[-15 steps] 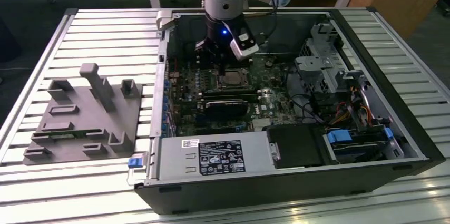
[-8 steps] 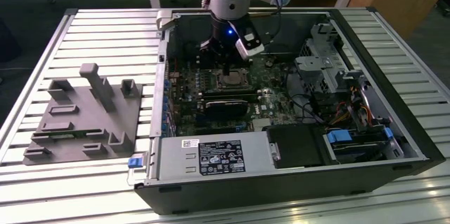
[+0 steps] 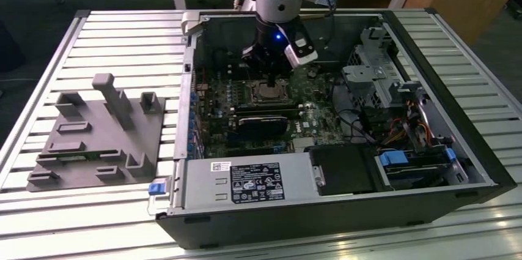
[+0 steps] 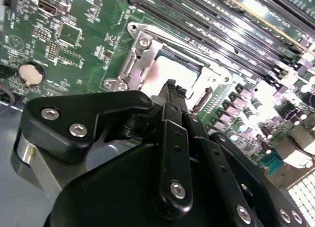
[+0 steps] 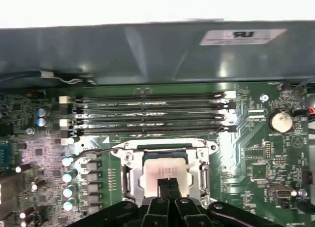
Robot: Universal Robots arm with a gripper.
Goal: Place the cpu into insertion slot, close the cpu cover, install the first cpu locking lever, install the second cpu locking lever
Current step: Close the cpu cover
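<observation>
Dull grey-silver square cpu sits flat in the socket, with the thin square metal-frame cpu cover lying down around it. Black gripper is pinched together and holds nothing, tips at the chip's near edge. Probably cover or lever work, so push straight down and gently: long black memory slots and a silver capacitor row crowd the socket's edges.

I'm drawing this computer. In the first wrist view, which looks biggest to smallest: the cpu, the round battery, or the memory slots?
Largest: the memory slots.
Next: the cpu, though the gripper hides part of it.
Smallest: the round battery.
</observation>
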